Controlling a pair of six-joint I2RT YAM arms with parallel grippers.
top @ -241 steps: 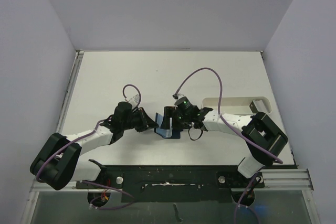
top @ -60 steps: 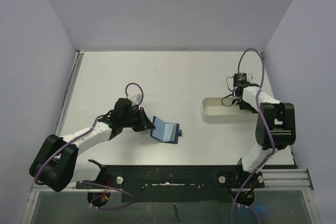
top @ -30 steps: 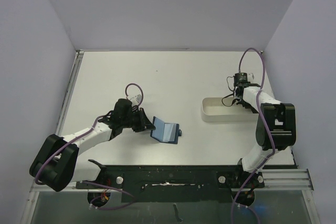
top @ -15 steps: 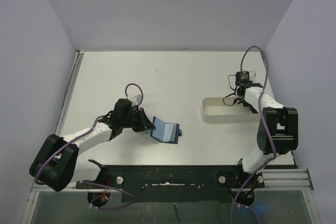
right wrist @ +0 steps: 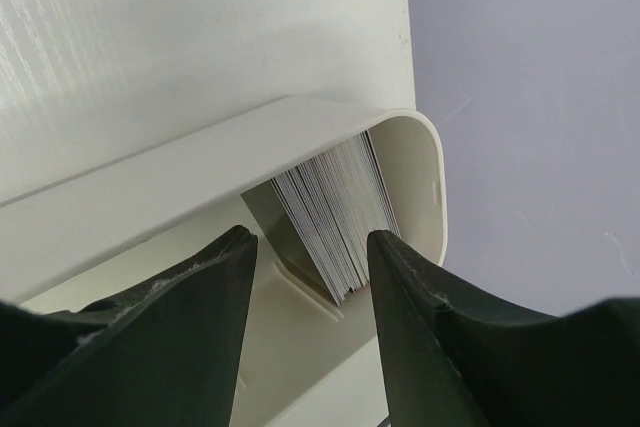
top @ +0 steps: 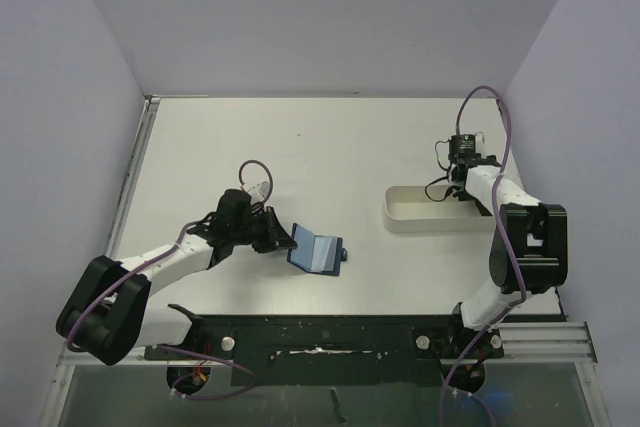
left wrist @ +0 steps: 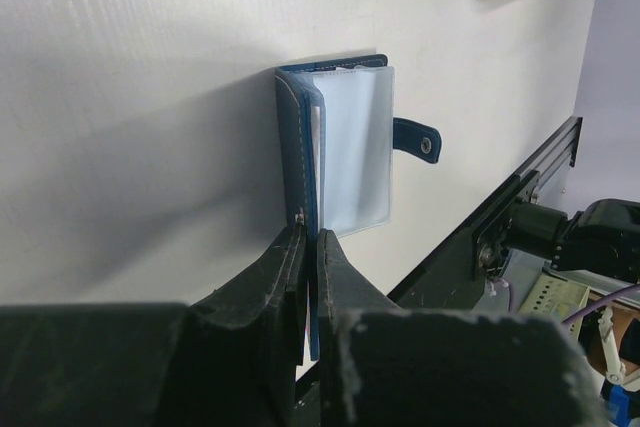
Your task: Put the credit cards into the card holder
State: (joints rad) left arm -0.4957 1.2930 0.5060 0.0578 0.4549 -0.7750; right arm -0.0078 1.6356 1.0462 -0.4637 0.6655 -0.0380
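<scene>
The card holder (top: 320, 251) is a navy blue wallet lying open left of the table's middle, its pale inner pockets (left wrist: 350, 147) facing up. My left gripper (left wrist: 310, 242) is shut on its raised blue cover, with the strap and snap (left wrist: 420, 139) sticking out to the right. A stack of credit cards (right wrist: 335, 209) stands on edge in the rounded end of a white tray (right wrist: 200, 182). My right gripper (right wrist: 310, 239) hangs open just above that stack, one finger on either side, holding nothing. In the top view the right gripper (top: 461, 185) covers the cards.
The long white tray (top: 400, 212) lies at the right side of the table, close to the right wall. The black mounting rail (top: 320, 332) runs along the near edge. Purple cables loop above both wrists.
My right gripper's jaws have partly closed over the card stack, and its wrist has shifted slightly away from the near edge. The left gripper and card holder have stayed put.
</scene>
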